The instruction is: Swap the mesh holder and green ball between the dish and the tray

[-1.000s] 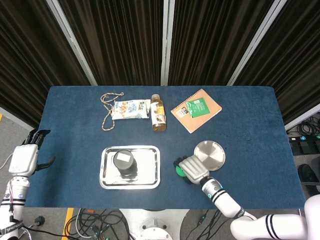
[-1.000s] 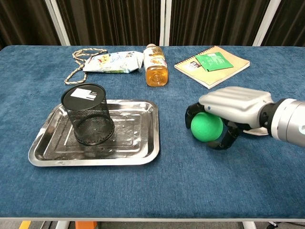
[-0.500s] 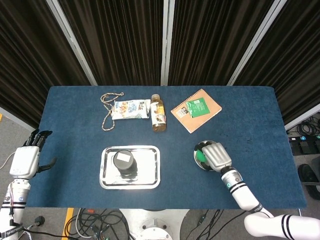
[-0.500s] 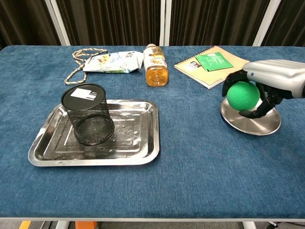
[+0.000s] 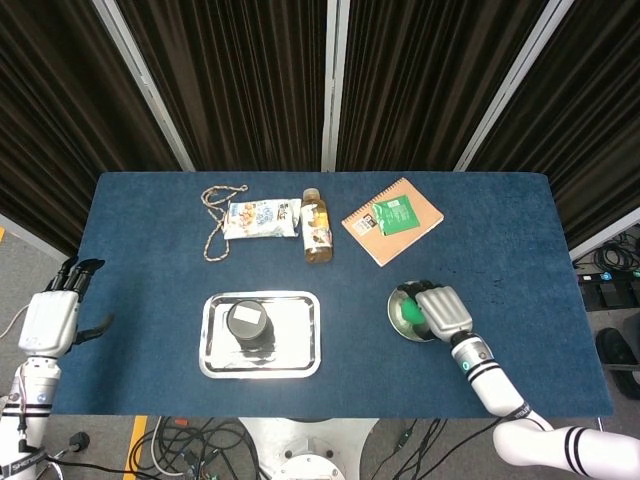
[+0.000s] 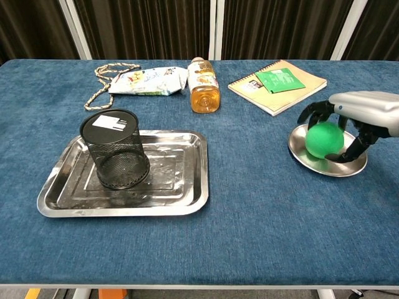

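So my right hand [image 6: 349,121] is curled over the round green foam-looking ball [image 6: 324,139], which sits in the small shiny round metal dish [image 6: 324,163] right under my palm. The fingers look loosened around it, so I can't really tell if I'm gripping or letting go. Best move, I think: spread the fingers wide and lift straight up so nothing nudges the ball off the shallow rim. The black mesh cylinder holder [image 6: 115,149] stands upside down on the rectangular steel tray [image 6: 181,187], well off to that hand's left. My left hand [image 5: 50,318] hangs open off the table edge.
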{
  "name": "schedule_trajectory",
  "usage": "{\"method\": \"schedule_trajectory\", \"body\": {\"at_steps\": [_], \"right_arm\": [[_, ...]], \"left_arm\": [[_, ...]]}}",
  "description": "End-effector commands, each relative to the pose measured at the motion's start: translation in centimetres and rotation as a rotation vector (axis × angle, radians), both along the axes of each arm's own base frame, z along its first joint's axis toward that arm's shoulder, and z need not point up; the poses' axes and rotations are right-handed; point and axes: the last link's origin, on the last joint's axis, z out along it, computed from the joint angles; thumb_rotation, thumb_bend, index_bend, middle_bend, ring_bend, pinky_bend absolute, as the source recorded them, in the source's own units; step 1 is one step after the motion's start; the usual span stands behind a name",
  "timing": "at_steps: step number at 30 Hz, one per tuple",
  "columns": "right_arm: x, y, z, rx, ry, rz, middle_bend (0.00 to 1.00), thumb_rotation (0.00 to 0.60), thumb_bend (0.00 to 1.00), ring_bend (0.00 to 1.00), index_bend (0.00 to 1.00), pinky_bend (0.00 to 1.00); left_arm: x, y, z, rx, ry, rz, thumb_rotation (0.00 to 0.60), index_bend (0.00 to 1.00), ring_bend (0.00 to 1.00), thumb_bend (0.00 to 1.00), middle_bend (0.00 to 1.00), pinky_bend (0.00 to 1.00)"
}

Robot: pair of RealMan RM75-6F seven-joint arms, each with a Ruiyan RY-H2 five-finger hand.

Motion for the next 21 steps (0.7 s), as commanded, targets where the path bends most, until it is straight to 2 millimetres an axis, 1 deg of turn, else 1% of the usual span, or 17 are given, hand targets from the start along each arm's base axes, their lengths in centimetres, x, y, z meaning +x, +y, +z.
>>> {"method": "schedule_trajectory", "body": {"at_steps": [1,4,6,8,10,12,13,14,16,17,19,21], "right_arm": [[-0.3,0.3,1.3,-0.031,-0.024,-0.003,0.12,0.600,0.07,0.01,0.01,0.20],[-0.8,0.9,2.7,-0.060,-0.058,-0.018,0.08,0.600,0.06,0.00,0.00,0.18],[-1.1,1.6,4.2,-0.115,-0.101,-0.019,0.07,0.600,0.06,0.00,0.00,0.17],[-2.0,2.6,6.1,-0.195,-0.139,-0.025,0.06,0.600,0.07,0.00,0.00,0.14],[-3.2,3.5,7.8,-0.269,-0.154,-0.037,0.05,0.600,0.08,0.00,0.00,0.11],[-4.9,5.0,9.5,-0.358,-0.150,-0.052,0.03,0.600,0.10,0.00,0.00,0.08],[-5.8,5.8,10.1,-0.395,-0.142,-0.059,0.02,0.600,0.12,0.00,0.00,0.05],[-7.2,7.1,10.7,-0.443,-0.126,-0.071,0.01,0.600,0.14,0.00,0.00,0.03],[-9.0,9.0,11.0,-0.502,-0.104,-0.087,0.00,0.600,0.17,0.00,0.00,0.00],[-10.0,10.3,11.0,-0.526,-0.092,-0.103,0.00,0.600,0.17,0.00,0.00,0.00],[-11.6,12.0,10.7,-0.549,-0.069,-0.134,0.00,0.600,0.18,0.00,0.00,0.00],[-12.6,13.2,10.4,-0.558,-0.044,-0.158,0.00,0.600,0.18,0.00,0.00,0.00]], "left_arm": [[0.0,-0.1,0.0,0.002,-0.002,-0.004,0.600,0.14,0.05,0.22,0.12,0.26],[0.1,-0.4,0.2,0.011,-0.005,-0.009,0.600,0.14,0.05,0.22,0.12,0.26],[0.2,-0.9,0.4,0.029,-0.008,-0.015,0.600,0.14,0.05,0.21,0.12,0.26],[0.2,-1.6,0.7,0.048,-0.008,-0.021,0.600,0.14,0.05,0.20,0.12,0.26],[0.2,-2.4,1.0,0.059,-0.005,-0.021,0.600,0.14,0.05,0.18,0.12,0.26],[0.1,-3.4,1.3,0.065,-0.003,-0.020,0.600,0.14,0.05,0.18,0.12,0.26],[0.1,-3.8,1.3,0.067,-0.002,-0.022,0.600,0.14,0.05,0.18,0.12,0.26],[0.0,-4.5,1.3,0.072,0.002,-0.025,0.600,0.13,0.05,0.18,0.12,0.26],[-0.3,-5.4,1.1,0.080,0.032,-0.024,0.600,0.13,0.05,0.18,0.12,0.26],[-0.6,-6.1,0.9,0.086,0.065,-0.020,0.600,0.13,0.05,0.18,0.12,0.25],[-1.1,-7.0,0.5,0.089,0.132,-0.004,0.600,0.13,0.04,0.17,0.10,0.23],[-1.5,-7.7,0.0,0.080,0.166,0.021,0.595,0.11,0.02,0.16,0.07,0.21]]}}
